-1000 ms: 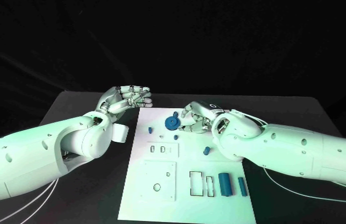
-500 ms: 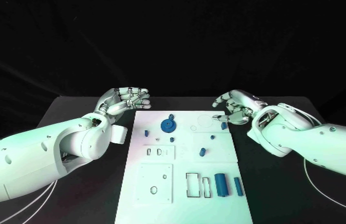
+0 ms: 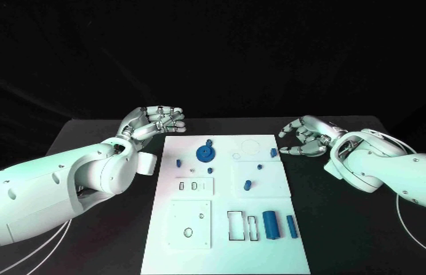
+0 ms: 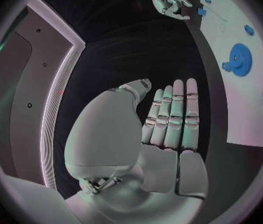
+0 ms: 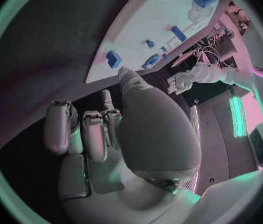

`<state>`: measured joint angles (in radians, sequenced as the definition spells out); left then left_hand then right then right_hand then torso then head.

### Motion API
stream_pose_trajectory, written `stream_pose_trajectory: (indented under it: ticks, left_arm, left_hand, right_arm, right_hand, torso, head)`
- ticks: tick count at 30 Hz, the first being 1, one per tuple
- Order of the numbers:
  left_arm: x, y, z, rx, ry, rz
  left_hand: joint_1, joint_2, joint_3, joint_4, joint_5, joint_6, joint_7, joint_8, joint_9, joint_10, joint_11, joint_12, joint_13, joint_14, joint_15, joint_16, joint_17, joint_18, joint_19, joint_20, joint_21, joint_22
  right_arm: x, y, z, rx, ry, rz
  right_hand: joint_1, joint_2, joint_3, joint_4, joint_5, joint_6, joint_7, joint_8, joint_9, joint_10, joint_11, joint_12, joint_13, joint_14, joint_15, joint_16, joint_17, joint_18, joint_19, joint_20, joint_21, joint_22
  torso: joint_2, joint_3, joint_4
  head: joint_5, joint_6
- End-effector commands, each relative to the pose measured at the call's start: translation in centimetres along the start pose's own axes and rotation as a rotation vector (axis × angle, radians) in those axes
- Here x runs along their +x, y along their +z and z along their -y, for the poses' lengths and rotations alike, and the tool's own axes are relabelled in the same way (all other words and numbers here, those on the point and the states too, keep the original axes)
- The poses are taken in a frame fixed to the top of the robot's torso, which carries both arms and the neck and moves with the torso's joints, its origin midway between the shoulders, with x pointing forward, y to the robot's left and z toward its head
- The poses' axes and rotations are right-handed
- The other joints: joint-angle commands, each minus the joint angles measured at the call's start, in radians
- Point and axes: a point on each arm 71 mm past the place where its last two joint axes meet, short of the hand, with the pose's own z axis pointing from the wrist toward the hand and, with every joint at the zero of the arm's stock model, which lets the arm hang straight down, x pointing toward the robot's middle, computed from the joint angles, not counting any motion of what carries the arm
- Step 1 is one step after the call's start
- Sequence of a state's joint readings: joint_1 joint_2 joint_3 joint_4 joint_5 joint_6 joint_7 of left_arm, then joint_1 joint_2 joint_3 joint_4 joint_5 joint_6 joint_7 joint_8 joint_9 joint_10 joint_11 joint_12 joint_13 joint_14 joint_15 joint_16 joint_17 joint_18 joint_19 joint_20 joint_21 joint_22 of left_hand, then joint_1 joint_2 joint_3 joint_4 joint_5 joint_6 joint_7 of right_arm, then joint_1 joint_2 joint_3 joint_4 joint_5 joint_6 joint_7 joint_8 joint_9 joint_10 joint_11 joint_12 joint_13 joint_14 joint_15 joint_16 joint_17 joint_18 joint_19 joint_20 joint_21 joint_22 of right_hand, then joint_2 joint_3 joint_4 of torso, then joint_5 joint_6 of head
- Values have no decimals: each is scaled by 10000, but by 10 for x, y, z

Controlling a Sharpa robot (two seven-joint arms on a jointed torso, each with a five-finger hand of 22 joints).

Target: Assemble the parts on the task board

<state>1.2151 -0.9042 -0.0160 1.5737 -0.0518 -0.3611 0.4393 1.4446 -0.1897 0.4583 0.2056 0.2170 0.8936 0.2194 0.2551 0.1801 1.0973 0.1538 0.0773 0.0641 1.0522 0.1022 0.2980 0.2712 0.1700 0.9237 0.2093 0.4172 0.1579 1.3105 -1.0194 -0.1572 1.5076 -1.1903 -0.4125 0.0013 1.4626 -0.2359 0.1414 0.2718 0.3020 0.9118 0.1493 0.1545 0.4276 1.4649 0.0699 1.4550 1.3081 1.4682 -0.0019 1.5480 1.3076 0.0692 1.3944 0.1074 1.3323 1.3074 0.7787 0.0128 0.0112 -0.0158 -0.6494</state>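
Two hands hover off the board's far corners, and neither holds anything. The right hand, fingers loosely curled and apart, hangs just beyond the board's right edge; the small blue block lies just beside it, toward the robot's left, nearer than any other part. The left hand, fingers curled in on nothing, sits past the far left corner of the white board, with the blue gear closest to it. Judged so, the right hand has the shorter reach.

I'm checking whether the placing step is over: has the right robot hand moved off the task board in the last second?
Yes. The right robot hand has drawn back rightward, off the task board, leaving the blue gear there.
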Motion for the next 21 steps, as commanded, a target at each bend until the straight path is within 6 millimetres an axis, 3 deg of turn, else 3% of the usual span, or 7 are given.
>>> stream_pose_trajectory:
  ticks: [1, 9, 16, 21]
  left_arm:
    - [2, 1, 1, 73, -112, -194]
    - [1, 1, 0, 74, -93, -155]
    - [1, 1, 0, 73, -99, -168]
    - [0, 1, 0, 71, -88, -147]
  left_hand:
    - [-77, -15, 0, -60, -58, -30, -6, -56, 12, 37, 66, -44, 16, 0, 79, -39, 16, 113, -65, 33, 23, -12]
    - [-77, -15, 0, -60, -58, -30, -6, -56, 12, 37, 66, -44, 16, 0, 79, -39, 16, 113, -65, 33, 23, -12]
    - [-77, -15, 0, -60, -58, -30, -6, -56, 12, 37, 66, -44, 16, 0, 79, -39, 16, 113, -65, 33, 23, -12]
    - [-77, -15, 0, -60, -58, -30, -6, -56, 12, 37, 66, -44, 16, 0, 79, -39, 16, 113, -65, 33, 23, -12]
  right_arm:
    - [5, -1, 1, -245, 96, -617]
    - [13, 0, 4, -163, 116, -767]
    - [20, 4, 2, -69, 164, -707]
    - [25, 6, -1, -51, 237, -761]
  right_hand:
    - [89, 7, -51, 15, 44, 8, 47, -24, 4, 200, -3, -55, 1415, 785, 17, -26, 1473, 5, -61, -7, -36, 364]
    - [180, 53, -19, 31, 143, 67, 39, -6, 21, 220, -11, -26, 1443, 786, 13, -25, 1483, -2, -41, -6, -17, 394]
    - [226, 153, 59, 76, 178, 118, 36, 3, 30, 259, -15, 25, 1492, 796, 7, -15, 1525, -16, 3, -10, 32, 448]
    - [236, 223, 121, 110, 209, 169, 28, 13, 37, 293, -24, 69, 1534, 805, 2, -6, 1565, -28, 41, -14, 73, 492]
  torso:
    - [0, -17, 13]
    - [-8, -35, 2]
    - [-4, -37, 38]
    - [-2, -39, 11]
  head:
    - [-28, -28]
    - [-27, -34]
    - [-27, 4]
    - [19, -26]
